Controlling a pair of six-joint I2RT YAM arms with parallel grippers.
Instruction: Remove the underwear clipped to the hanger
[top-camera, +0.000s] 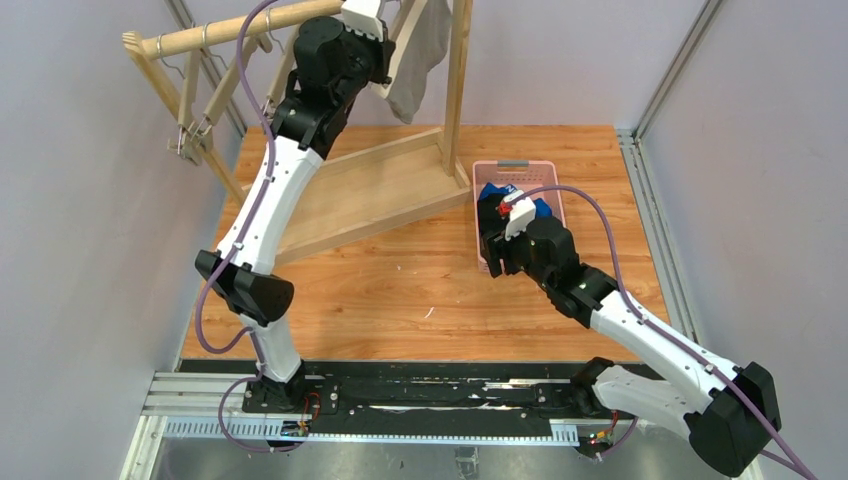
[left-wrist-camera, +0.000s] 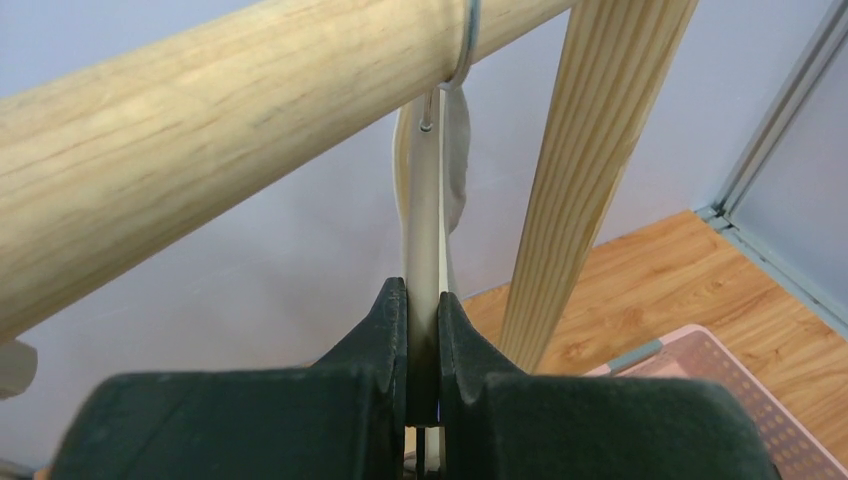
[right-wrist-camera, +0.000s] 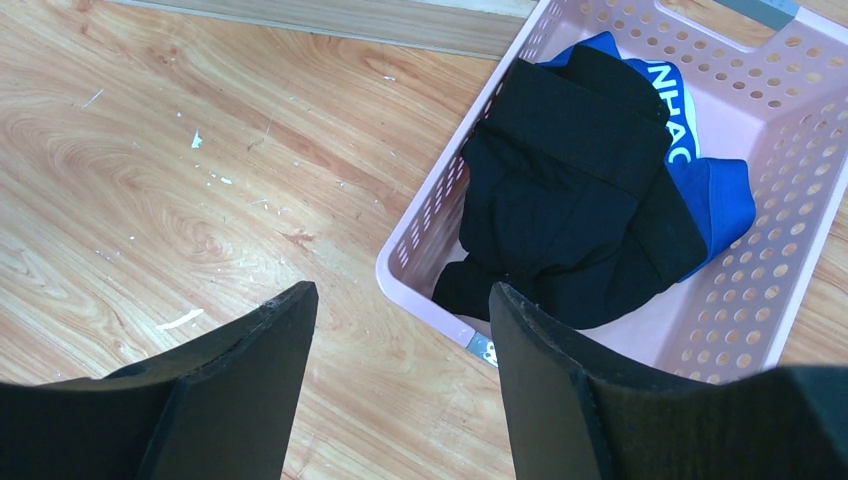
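Two down, one to go by the look of it: the black underwear and the blue underwear are lying bunched in the pink basket, black on top, blue poking out toward 2 o'clock in the right wrist view. The grey underwear hangs from the wooden rail up at 12 o'clock in the top view, so that's the piece you're on.

Your left gripper is up there clamped tight on the pale flat hanger at its near end. I can't tell whether you've got the clip itself or only the hanger body. Your right gripper is partly open with nothing in it, hovering over the table just off the basket's 7 o'clock corner.

My guess is the next move needs the clip squeezed open or the cloth tugged free. With the left busy holding, you'll probably want the right brought up to 12 o'clock to take the grey fabric. Watch the hook doesn't slide along the rail when you pull.
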